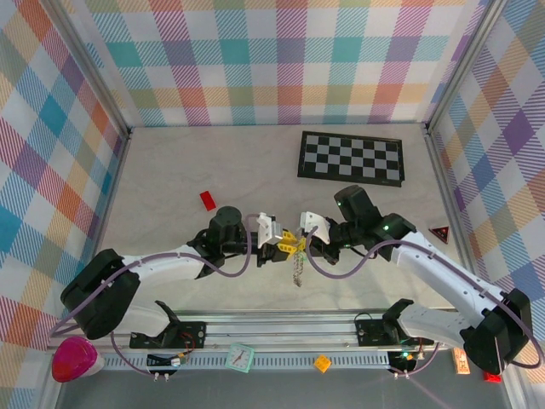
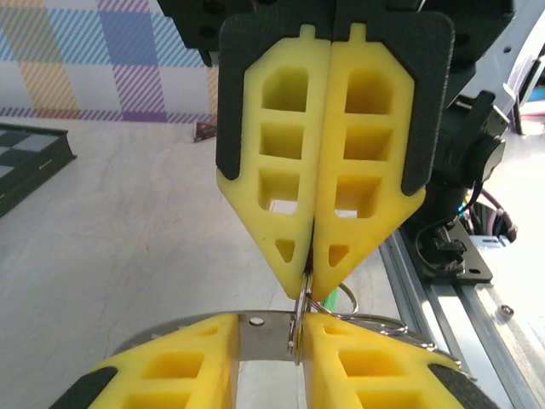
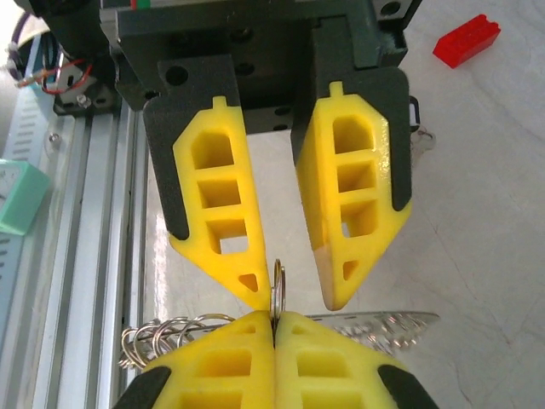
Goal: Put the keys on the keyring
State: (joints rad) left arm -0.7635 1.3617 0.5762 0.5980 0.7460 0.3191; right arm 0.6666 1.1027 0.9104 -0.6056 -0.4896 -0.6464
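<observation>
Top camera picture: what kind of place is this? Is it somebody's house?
Probably not a house, more like a robot test booth: a left arm and right arm bolted to a metal rail, plaid walls round the table, and a checkerboard.

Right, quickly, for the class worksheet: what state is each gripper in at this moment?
Left gripper: open, jaws apart with the keyring standing between them.
Right gripper: shut on the keyring.
</observation>
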